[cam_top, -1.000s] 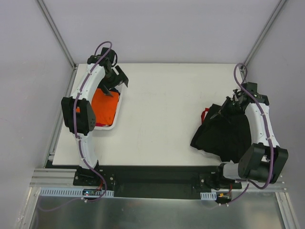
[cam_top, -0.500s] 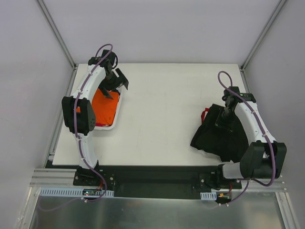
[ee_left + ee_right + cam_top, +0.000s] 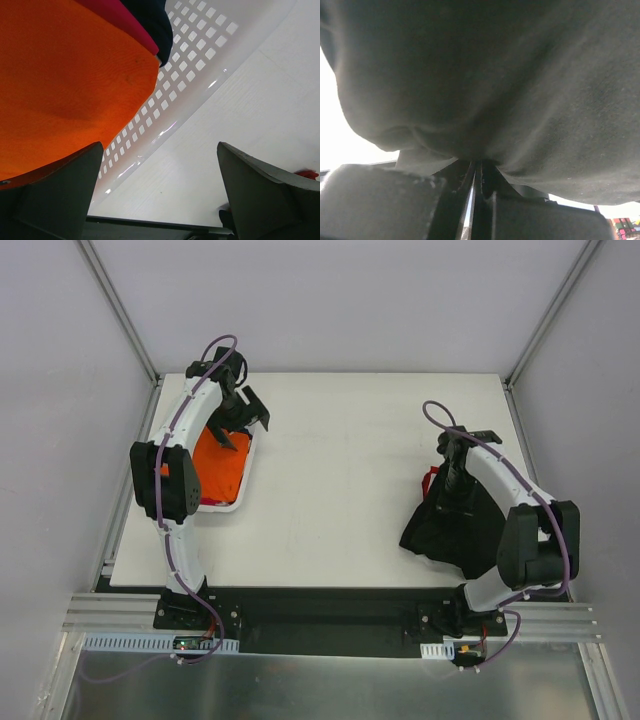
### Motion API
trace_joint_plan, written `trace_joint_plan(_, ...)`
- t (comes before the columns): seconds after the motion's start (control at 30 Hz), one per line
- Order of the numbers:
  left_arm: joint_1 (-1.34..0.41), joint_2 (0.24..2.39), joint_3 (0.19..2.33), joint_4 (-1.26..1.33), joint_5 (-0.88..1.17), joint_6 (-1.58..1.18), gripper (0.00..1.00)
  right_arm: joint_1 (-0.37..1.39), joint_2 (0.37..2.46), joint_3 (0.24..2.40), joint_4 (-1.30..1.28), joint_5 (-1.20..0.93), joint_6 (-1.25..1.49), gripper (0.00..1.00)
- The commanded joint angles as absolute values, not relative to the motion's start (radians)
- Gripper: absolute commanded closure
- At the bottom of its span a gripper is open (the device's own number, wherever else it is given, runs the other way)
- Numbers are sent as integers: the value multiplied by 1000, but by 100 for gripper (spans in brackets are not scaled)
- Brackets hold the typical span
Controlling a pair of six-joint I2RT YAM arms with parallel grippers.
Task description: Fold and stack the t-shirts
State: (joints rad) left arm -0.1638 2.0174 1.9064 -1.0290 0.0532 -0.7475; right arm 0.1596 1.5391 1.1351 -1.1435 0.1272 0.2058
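Note:
The bright orange t-shirt (image 3: 220, 465) lies in the white lattice basket (image 3: 246, 478) at the left. In the left wrist view the orange shirt (image 3: 65, 75) fills the left, with a magenta-pink shirt (image 3: 115, 15) and a black one (image 3: 150, 20) beyond it. My left gripper (image 3: 243, 420) hangs open and empty over the basket's far right rim (image 3: 190, 65). A black t-shirt (image 3: 470, 530) with red trim (image 3: 430, 480) lies bunched at the right. My right gripper (image 3: 453, 488) is shut on a fold of this black cloth (image 3: 495, 75).
The white table (image 3: 340, 470) stretches between the basket and the black pile. Grey walls enclose the back and sides. The right arm's elbow (image 3: 540, 540) hangs over the black shirt near the table's right edge.
My right gripper has turned and come down over the left part of the black shirt. The left gripper has barely moved.

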Motion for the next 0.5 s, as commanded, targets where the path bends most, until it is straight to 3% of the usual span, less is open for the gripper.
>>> trace_joint_plan(0.0,-166,1982,1907,-1039,75,-746,1,160,1539,1118,-1177,158,248,99)
trace_joint_plan(0.47,-133,1986,1896,-1031,103,-752,2,2,1551,1103,-1210,183,314,99)
